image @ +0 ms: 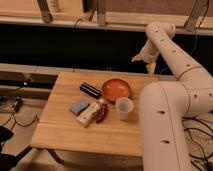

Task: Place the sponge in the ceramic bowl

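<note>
The blue-grey sponge (pixel 79 106) lies flat on the wooden table (pixel 65 130), left of centre. To its upper right sits the orange-red ceramic bowl (pixel 116 89), with nothing in it that I can see. My gripper (pixel 143 58) hangs in the air beyond the table's far edge, up and right of the bowl, well away from the sponge and holding nothing that shows.
A black oblong block (pixel 90 90) lies just left of the bowl. A cream-white bottle-like thing (pixel 89 114) and a dark red item (pixel 102 112) lie beside the sponge. A whitish cup (pixel 124 107) stands below the bowl. My white arm (pixel 165 120) fills the right side.
</note>
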### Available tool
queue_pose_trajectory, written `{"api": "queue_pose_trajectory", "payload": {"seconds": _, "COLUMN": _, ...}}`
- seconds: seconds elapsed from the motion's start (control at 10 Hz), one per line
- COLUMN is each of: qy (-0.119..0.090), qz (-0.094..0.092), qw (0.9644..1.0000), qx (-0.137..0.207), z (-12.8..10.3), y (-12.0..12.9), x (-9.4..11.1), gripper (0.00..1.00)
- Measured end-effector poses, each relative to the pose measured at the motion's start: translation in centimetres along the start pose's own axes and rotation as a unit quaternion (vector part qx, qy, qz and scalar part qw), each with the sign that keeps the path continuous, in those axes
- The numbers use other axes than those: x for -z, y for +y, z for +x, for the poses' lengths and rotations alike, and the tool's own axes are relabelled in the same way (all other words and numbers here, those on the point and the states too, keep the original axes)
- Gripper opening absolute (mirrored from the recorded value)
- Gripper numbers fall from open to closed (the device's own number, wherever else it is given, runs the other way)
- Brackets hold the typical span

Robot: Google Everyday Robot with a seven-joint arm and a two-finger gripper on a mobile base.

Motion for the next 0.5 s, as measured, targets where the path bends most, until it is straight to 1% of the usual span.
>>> {"api": "queue_pose_trajectory", "payload": {"seconds": 0.1, "qy": 0.0, "qz": 0.001, "qw": 0.9999, "qx": 0.01, "z": 0.04, "y": 0.06, "x": -0.04, "gripper": 0.8}}
{"api": "queue_pose_trajectory", "payload": {"seconds": 0.2, "qy": 0.001, "qz": 0.003, "qw": 0.9995, "qx": 0.031, "z": 0.17, "y": 0.17, "x": -0.18, "gripper": 0.8}}
{"api": "queue_pose_trajectory", "payload": {"seconds": 0.3, "qy": 0.005, "qz": 0.005, "qw": 0.9982, "qx": 0.059, "z": 0.37, "y": 0.28, "x": -0.37, "gripper": 0.8}}
{"api": "queue_pose_trajectory", "payload": {"seconds": 0.4, "qy": 0.011, "qz": 0.009, "qw": 0.9953, "qx": 0.096, "z": 0.63, "y": 0.34, "x": -0.59, "gripper": 0.8}}
{"api": "queue_pose_trajectory", "payload": {"seconds": 0.5, "qy": 0.015, "qz": 0.016, "qw": 0.9892, "qx": 0.145, "z": 0.82, "y": 0.38, "x": -0.52, "gripper": 0.8}}
